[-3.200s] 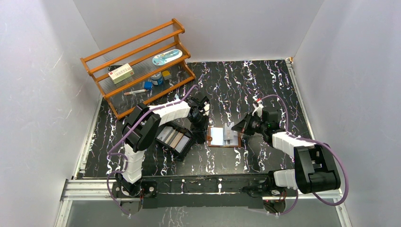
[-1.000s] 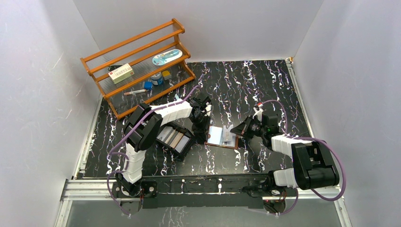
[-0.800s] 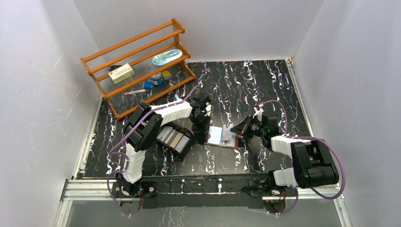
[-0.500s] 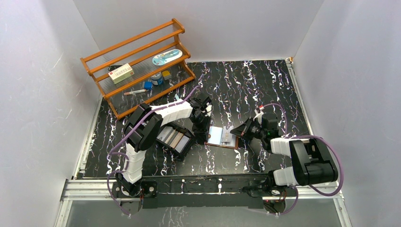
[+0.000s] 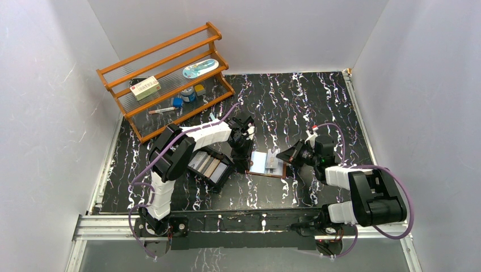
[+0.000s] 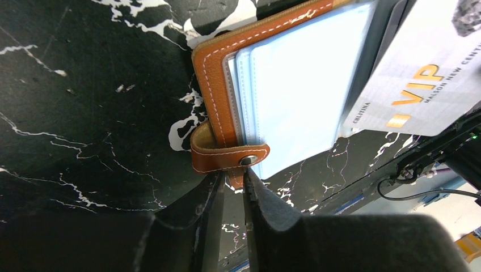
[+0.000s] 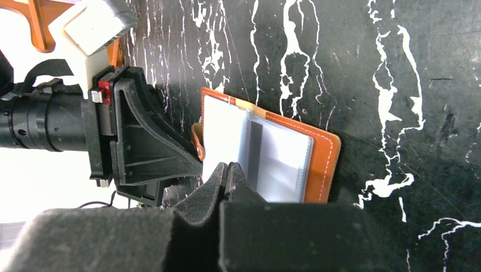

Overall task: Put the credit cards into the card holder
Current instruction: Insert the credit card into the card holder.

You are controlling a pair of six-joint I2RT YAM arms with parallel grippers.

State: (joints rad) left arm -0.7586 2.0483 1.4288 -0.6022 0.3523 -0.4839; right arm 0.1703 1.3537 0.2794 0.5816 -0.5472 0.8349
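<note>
The brown leather card holder (image 5: 262,165) lies open on the table, its clear inner pockets up. My left gripper (image 5: 248,161) is at its left edge. In the left wrist view my left gripper (image 6: 232,180) is shut on the leather tab under the strap with the snap stud (image 6: 246,161). My right gripper (image 5: 285,157) is shut on a silver-grey credit card (image 6: 417,85) marked VIP, held tilted over the holder's right half (image 7: 286,161). In the right wrist view my right gripper (image 7: 228,167) has its jaws pressed together. Several more cards (image 5: 207,166) lie in the black tray.
The shallow black tray (image 5: 223,182) sits just left of the card holder, beside the left arm. A wooden rack (image 5: 164,73) with small items stands at the back left. White walls close in both sides.
The right gripper has barely moved and still holds the silver card over the open card holder. The left gripper has stayed at the holder's left edge.
</note>
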